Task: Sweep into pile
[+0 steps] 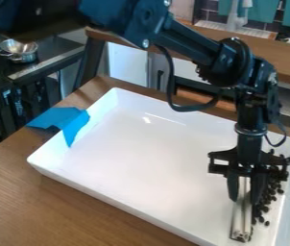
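By the black pincer (244, 198), a pale metallic bar (240, 222) is gripped, its long axis roughly parallel to the right wall of the white tray (141, 163); between them, the small dark bean-like pieces (274, 187) are scattered.

Finding: no text, label, brand, number or sign is legible (camera view inspected).
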Robot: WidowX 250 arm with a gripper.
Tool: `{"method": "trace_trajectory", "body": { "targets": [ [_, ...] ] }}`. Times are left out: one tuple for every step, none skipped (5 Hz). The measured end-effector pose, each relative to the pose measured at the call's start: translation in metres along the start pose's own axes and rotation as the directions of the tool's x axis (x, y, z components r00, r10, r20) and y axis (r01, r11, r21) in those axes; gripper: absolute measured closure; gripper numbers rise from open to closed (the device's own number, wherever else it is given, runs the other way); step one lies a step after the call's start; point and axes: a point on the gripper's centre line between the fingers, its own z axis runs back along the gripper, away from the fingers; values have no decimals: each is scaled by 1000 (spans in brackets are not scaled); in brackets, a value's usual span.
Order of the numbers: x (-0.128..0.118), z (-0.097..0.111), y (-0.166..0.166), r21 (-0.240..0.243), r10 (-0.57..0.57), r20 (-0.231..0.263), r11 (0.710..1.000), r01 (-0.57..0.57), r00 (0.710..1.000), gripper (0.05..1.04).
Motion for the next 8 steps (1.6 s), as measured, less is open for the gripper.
{"method": "trace_trajectory", "body": {
  "targets": [
    [1, -1, -11, -6, 5, 3, 1000, -5, 1000, 756],
    [-4, -1, -19, -15, 10, -2, 1000, -10, 1000, 756],
    [-8, 4, -13, -42, 6, -26, 999, -7, 1000, 756],
    [-1, 36, 5, -99, 0, 3, 995, 0, 1000, 756],
    [0, 53, 22, -122, -11, -5, 992, 10, 1000, 757],
    [6, 58, 38, -103, -6, -10, 995, 5, 1000, 757],
    [11, 62, 52, -35, -58, -12, 998, 57, 998, 757],
    [3, 50, 54, 69, -139, -54, 987, 142, 989, 757]
  ]
}}
